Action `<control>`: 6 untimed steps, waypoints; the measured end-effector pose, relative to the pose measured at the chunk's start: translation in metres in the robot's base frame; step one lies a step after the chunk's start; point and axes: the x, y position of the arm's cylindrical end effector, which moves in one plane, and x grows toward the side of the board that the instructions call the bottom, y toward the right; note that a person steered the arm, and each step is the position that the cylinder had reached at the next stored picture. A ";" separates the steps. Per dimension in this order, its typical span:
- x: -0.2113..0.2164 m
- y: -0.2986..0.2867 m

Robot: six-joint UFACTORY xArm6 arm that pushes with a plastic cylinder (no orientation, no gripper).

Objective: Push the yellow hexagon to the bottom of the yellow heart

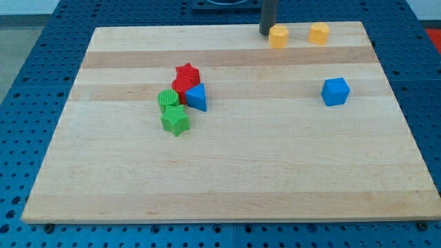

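Two yellow blocks lie near the view's top edge of the wooden board [227, 179]. The left one [278, 36] looks like the yellow hexagon. The right one [319, 32] looks like the yellow heart, though its shape is hard to make out. There is a small gap between them. My tip [265, 34] stands right against the left side of the hexagon, at the board's top edge. The heart is further to the view's right, apart from the tip.
A cluster sits left of centre: a red star [187, 71], a red block [180, 86], a blue triangle [197, 97], a green cylinder [167, 100] and a green star [175, 120]. A blue block [335, 91] lies alone at the right.
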 end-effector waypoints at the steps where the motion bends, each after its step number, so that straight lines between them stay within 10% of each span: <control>1: 0.000 -0.014; 6: 0.021 0.050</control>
